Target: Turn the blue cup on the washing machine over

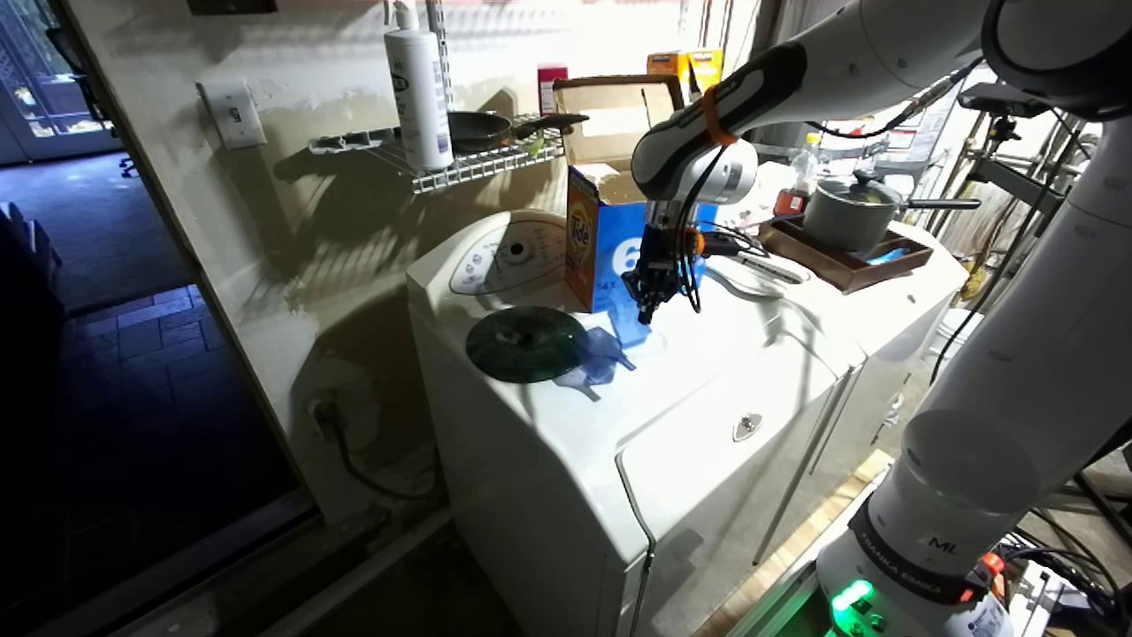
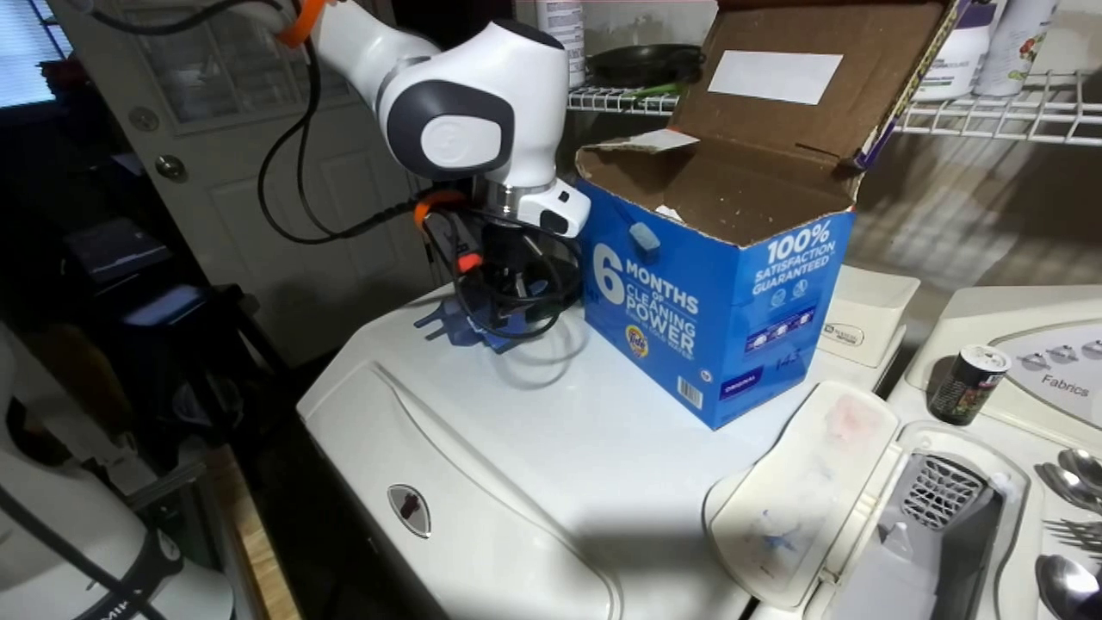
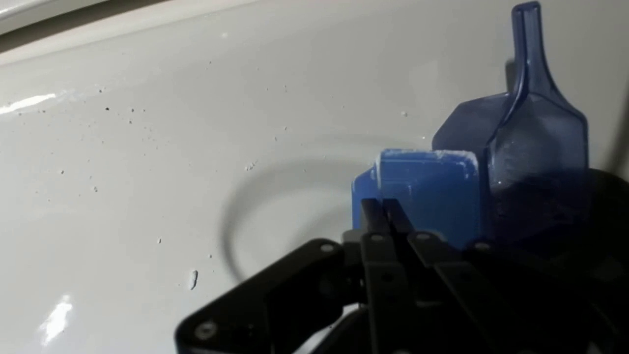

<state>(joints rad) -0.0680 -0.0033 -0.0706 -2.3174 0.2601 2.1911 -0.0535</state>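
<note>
Wrist view: your gripper [image 3: 382, 204] has its 2 fingers [image 3: 372, 216] together, tips side by side, across the lower left corner of the blue cup [image 3: 437, 184] as seen from here. Whether they touch it, you cannot tell. The cup is on the white top of the washing machine [image 1: 654, 389], whitish marks along its upper edge; which way the mouth faces is unclear. Just right of it, a translucent blue scoop [image 3: 540, 137], handle toward the top of the frame. The cup overlaps the scoop in view; contact can't be told. Dark specks and pale crumbs scattered over the white surface to the left.

In an exterior view your arm [image 1: 849, 66] hangs over the machine, gripper pointing down, cables looped beside it. A dark green disc [image 1: 528, 343] lies flat there, the scoop at its edge. To the far side, a lidded pot [image 1: 849, 217] stands in a brown tray [image 1: 845, 276]. On the wall, a wire shelf [image 1: 482, 171] bears a white bottle [image 1: 416, 97] and a dark pan [image 1: 480, 131].

In both exterior views a blue box [image 2: 663, 301] marked 6 stands near the cup, lid raised. Off to its right in an exterior view, you have 1 small dark can [image 2: 968, 385], upright, and spoons [image 2: 1063, 581].
</note>
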